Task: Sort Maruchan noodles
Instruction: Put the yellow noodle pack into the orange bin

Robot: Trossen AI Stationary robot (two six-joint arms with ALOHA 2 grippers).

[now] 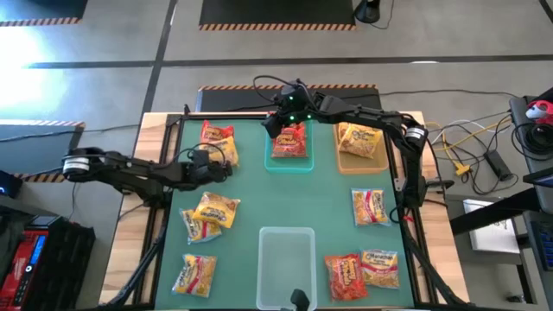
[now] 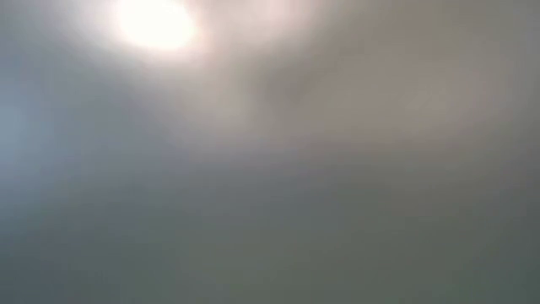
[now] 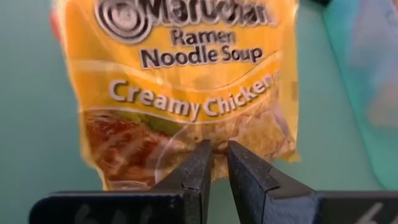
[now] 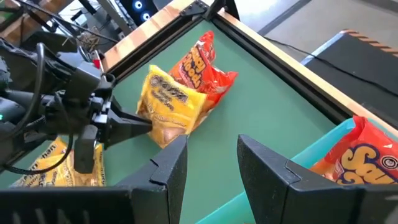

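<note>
Left gripper [image 3: 214,163] pinches packet [image 3: 186,81] edge.

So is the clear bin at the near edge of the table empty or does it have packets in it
Empty. In the high view the clear bin shows only green mat through it; nearby packets, such as the red packet, lie outside its walls.

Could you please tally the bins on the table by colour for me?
Teal bin: 1
Tan bin: 1
Clear bin: 1
Total: 3 bins
</note>
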